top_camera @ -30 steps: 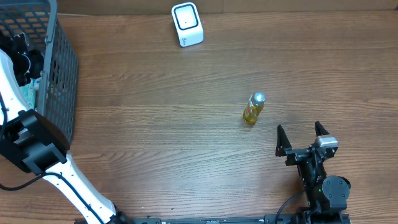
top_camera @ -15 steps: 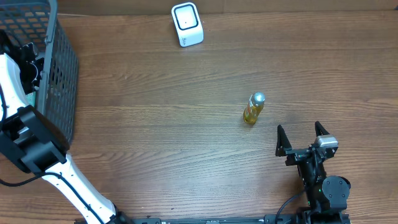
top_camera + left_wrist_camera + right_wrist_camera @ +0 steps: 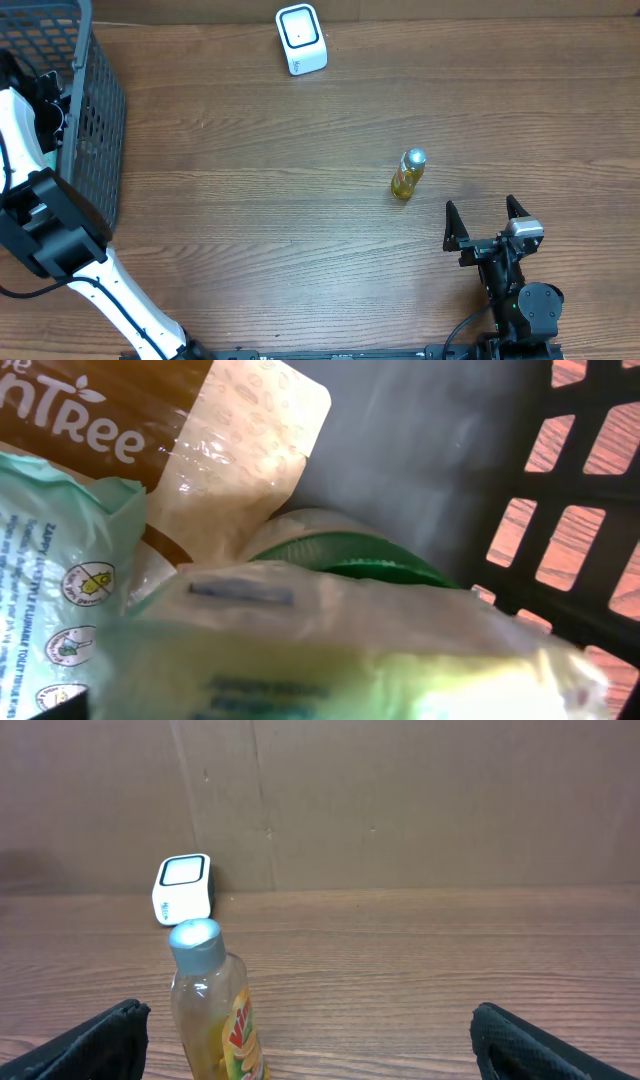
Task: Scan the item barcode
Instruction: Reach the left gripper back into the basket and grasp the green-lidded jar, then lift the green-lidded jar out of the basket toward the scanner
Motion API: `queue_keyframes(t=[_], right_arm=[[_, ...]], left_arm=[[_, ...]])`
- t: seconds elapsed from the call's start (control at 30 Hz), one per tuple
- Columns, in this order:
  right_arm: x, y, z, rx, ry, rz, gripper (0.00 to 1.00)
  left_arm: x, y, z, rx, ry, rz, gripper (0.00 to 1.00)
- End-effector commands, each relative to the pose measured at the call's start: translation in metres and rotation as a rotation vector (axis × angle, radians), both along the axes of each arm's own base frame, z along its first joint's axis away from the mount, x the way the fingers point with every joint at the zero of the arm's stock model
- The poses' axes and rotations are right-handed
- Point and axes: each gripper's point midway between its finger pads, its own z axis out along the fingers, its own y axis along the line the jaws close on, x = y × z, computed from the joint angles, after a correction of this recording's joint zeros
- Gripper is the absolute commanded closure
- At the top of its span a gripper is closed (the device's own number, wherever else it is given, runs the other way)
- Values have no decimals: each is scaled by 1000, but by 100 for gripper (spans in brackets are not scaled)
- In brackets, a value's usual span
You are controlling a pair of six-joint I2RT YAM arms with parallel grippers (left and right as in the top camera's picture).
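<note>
- Left claw nudged inside basket, over soft pack; still mostly open, closing.
- Right claw open, empty, near bottle on desk.
- Step looks like pick. Next: grip pack, show barcode to scanner.

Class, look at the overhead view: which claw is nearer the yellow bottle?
Right. The right claw stands open close beside the yellow bottle; the left claw is far away, reaching into the black basket.

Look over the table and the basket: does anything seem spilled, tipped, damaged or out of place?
Nothing stands out. The bottle stands upright on the table, the scanner sits at the far edge, and the packets lie loosely piled inside the basket. No spill or damage shows.
</note>
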Motion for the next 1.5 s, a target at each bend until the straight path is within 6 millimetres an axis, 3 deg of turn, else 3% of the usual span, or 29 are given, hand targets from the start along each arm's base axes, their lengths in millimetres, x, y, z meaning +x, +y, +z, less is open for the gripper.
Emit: queue_keyframes(t=[0.0, 0.07, 0.23, 0.3, 0.4, 0.6, 0.67, 0.7, 0.73, 0.9, 1.0, 1.17, 1.33, 1.47], right_arm=[[0, -2, -3, 2, 0, -9, 0], [0, -2, -3, 2, 0, -9, 0], [0, -2, -3, 2, 0, -9, 0], [0, -2, -3, 2, 0, -9, 0], [0, -2, -3, 2, 0, -9, 0], [0, -2, -3, 2, 0, -9, 0], [0, -2, -3, 2, 0, -9, 0], [0, -2, -3, 2, 0, -9, 0], [0, -2, -3, 2, 0, -9, 0], [0, -2, -3, 2, 0, -9, 0], [0, -2, -3, 2, 0, -9, 0], [0, -2, -3, 2, 0, -9, 0], [0, -2, -3, 2, 0, -9, 0], [0, -2, -3, 2, 0, -9, 0]], left_arm=[[-2, -2, -6, -1, 15, -10, 26], [-2, -2, -6, -2, 16, -10, 34], [-2, 0, -2, 7, 12, -4, 40], [-1, 1, 6, 13, -3, 9, 46], [4, 4, 27, 37, -48, 19, 45], [15, 10, 112, 117, -217, 66, 46], [16, 11, 150, 148, -293, 88, 45], [16, 10, 180, 172, -356, 107, 45], [15, 10, 189, 178, -375, 114, 45], [-1, 0, 283, 233, -581, 181, 46], [-16, -17, 334, 269, -689, 178, 46], [-40, -55, 382, 294, -785, 129, 46], [-54, -111, 400, 256, -808, 32, 46], [-61, -166, 385, 181, -740, -82, 47]])
